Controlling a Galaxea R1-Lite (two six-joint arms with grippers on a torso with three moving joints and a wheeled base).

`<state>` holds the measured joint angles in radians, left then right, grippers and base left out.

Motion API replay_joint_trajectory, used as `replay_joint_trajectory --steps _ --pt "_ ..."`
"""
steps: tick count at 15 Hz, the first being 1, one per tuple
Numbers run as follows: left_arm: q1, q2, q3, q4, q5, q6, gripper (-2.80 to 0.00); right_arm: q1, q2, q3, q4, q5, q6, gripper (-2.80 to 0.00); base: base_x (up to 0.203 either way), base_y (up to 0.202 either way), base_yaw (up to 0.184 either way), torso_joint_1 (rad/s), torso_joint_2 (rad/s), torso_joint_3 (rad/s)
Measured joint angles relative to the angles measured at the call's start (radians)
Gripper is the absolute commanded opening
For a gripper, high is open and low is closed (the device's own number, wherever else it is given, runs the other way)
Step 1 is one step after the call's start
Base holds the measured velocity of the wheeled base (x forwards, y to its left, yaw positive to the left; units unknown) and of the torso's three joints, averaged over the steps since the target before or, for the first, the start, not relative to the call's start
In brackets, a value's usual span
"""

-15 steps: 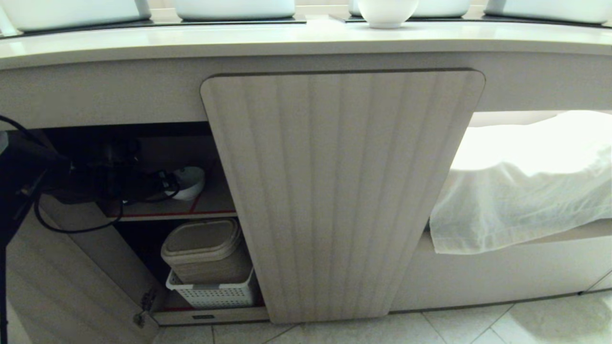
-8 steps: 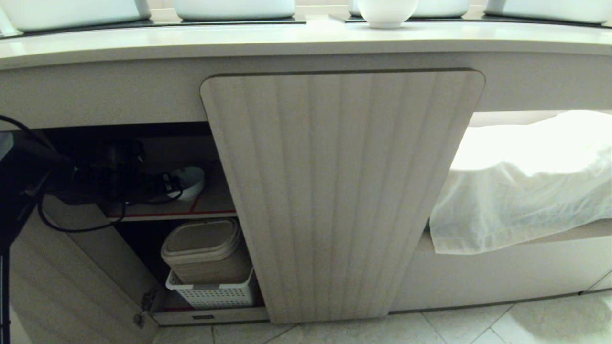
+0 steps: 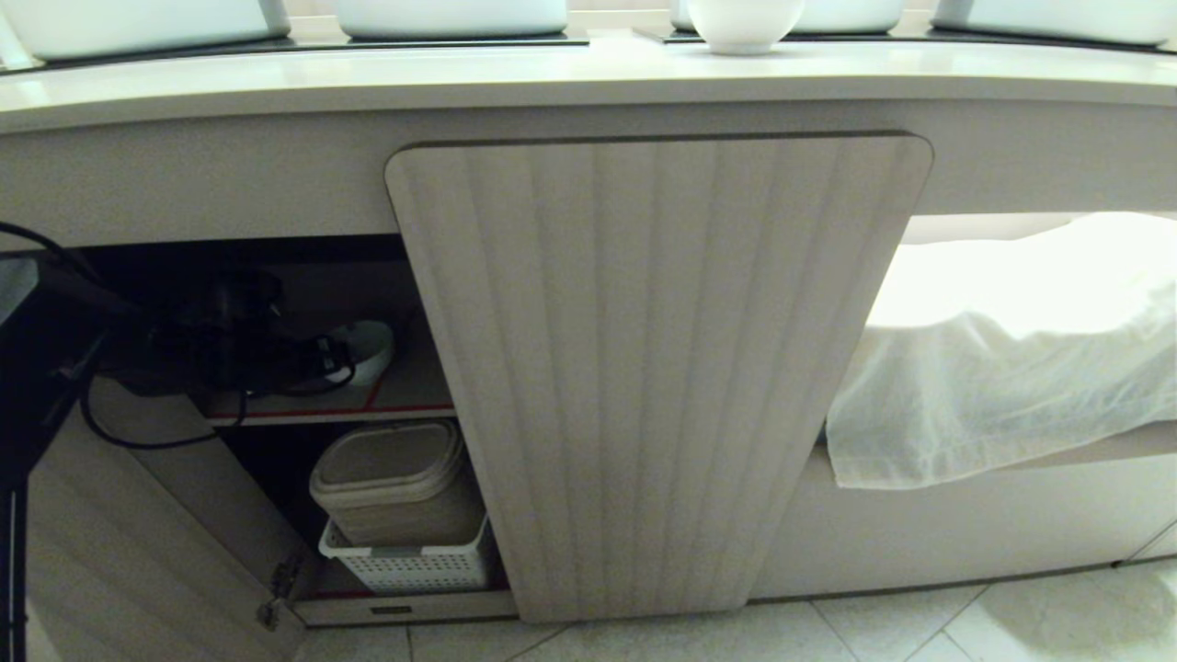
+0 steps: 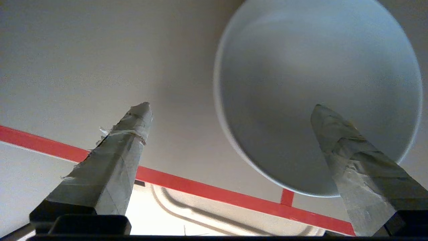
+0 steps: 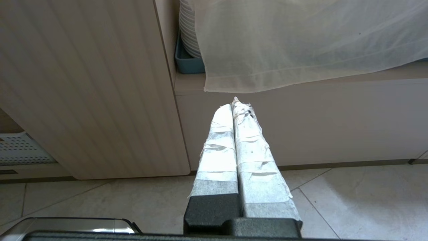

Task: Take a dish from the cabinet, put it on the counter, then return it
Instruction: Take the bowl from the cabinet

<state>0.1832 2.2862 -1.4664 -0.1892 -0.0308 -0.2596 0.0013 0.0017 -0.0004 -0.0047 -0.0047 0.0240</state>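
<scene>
The dish (image 3: pixel 375 345), a small white bowl, sits on the upper shelf inside the open left bay of the cabinet (image 3: pixel 644 368). My left gripper (image 3: pixel 317 354) reaches into that dark bay and hides the bowl's left side. Seen from the left wrist, the left gripper (image 4: pixel 230 106) is open and straddles the rim of the dish (image 4: pixel 301 67): one taped finger (image 4: pixel 351 160) is over the bowl's inside, the other (image 4: pixel 120 150) is outside it. Nothing is gripped. The counter (image 3: pixel 552 78) runs above. My right gripper (image 5: pixel 234 102) is shut and empty, parked low near the floor.
Another white bowl (image 3: pixel 745 23) stands on the counter among white basins. A lidded beige bin (image 3: pixel 395 478) sits in a white basket (image 3: pixel 409 563) below the red-edged shelf (image 3: pixel 405 409). The left door (image 3: pixel 119 542) hangs open. A white cloth (image 3: pixel 1002 368) drapes over stacked plates (image 5: pixel 189 33).
My left gripper has crept slightly rightward, deeper toward the bowl, and now covers more of it. Its fingers stay open. The right arm has not moved.
</scene>
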Motion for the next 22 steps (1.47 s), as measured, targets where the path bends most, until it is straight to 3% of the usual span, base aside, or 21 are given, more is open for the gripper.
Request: replay_joint_trajectory --steps 22 --pt "-0.014 0.015 -0.049 0.010 -0.001 -0.002 0.00 0.000 0.000 0.000 0.000 0.000 0.000 -2.80 0.000 0.000 0.000 0.000 0.00 0.000"
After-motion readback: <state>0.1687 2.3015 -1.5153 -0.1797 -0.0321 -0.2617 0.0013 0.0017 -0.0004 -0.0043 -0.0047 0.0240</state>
